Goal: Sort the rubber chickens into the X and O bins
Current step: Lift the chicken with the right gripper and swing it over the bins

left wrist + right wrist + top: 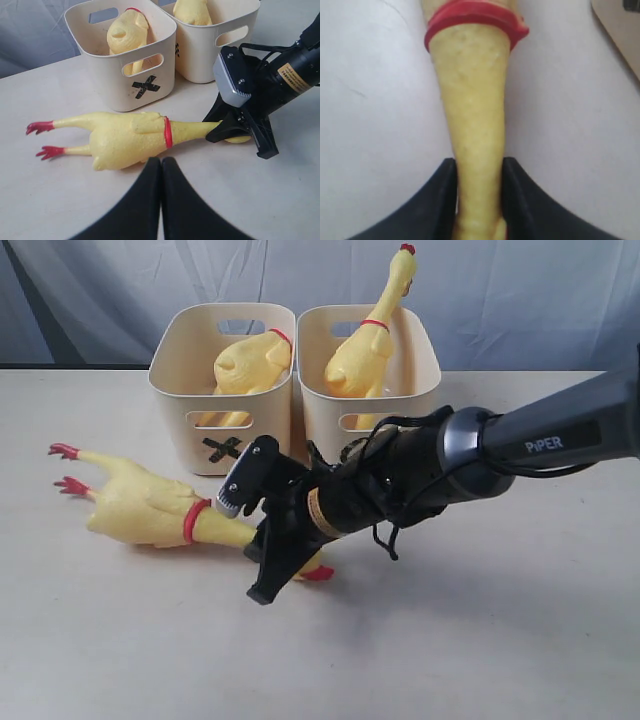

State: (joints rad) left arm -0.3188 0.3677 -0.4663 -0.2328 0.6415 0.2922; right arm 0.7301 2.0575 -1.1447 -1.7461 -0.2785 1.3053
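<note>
A whole yellow rubber chicken (140,505) lies on the table in front of the bins, red feet to the left. My right gripper (268,558) is shut on its neck just beyond the red ring (470,17), near the head. The fingers (437,200) press both sides of the neck (472,110). My left gripper (161,161) is shut and empty, hovering well above the table. The X bin (190,410) holds a headless chicken piece (250,365). The matching bin (425,375) beside it holds an upright chicken (365,350); my arm hides its mark.
The two bins stand side by side at the back of the pale table (480,640). My right arm (540,440) stretches from the right across the front of the right-hand bin. A grey-blue curtain (520,300) hangs behind.
</note>
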